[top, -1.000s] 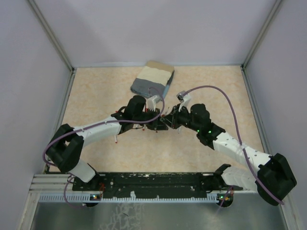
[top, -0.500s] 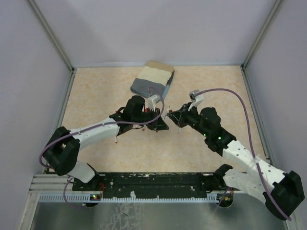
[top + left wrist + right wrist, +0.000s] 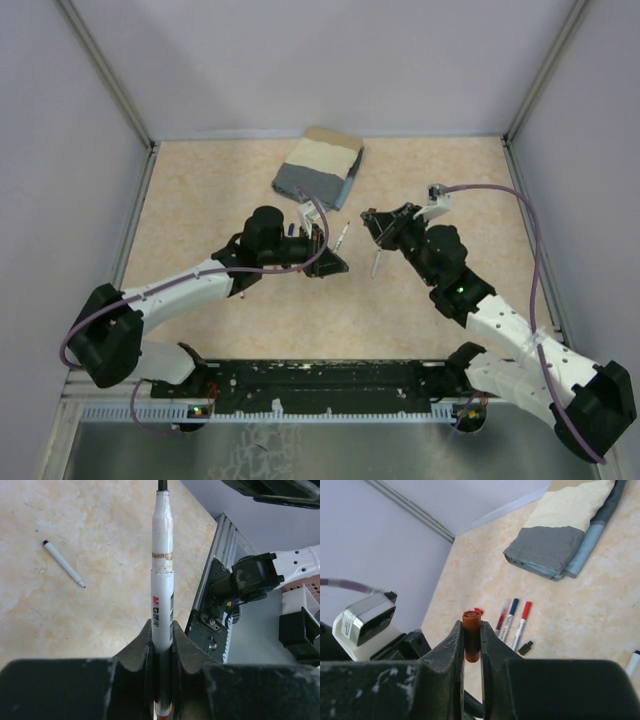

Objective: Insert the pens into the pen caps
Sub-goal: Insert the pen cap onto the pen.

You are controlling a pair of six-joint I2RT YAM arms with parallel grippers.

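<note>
- Pale lilac walls point(image 3: 330, 60) closed in one beige marbled tabletop point(image 3: 200, 180) on three sides.
- Two arms reached from the near edge toward the middle: the left arm point(image 3: 190, 285) and the right arm point(image 3: 500, 320), their tips apart.
- One folded cloth point(image 3: 320, 165), in cream, grey and blue layers, lay at the far edge of the table.
- The left gripper point(image 3: 161, 635) was clamped on one white pen point(image 3: 162, 555), whose barrel stuck straight out beyond the jaws, above the table, and ended in a dark tip.
- The right gripper point(image 3: 471, 632) was pinched on one brown-red pen cap point(image 3: 471, 620), which stood upright between the fingers with its open end down, off the table.
- Three pens lay side by side on the table near the cloth in the right wrist view: one with a dark red end point(image 3: 503, 614), one with a blue end point(image 3: 510, 614) and one with a red end point(image 3: 521, 617).
- One more pen point(image 3: 64, 564), white with a black end, lay alone on the table in the left wrist view.
- One end of a pen point(image 3: 634, 661) showed at the right edge of the right wrist view; whether it was the same pen could not be told.
- One small black cap point(image 3: 525, 648) lay loose just beside the red-ended pen.
</note>
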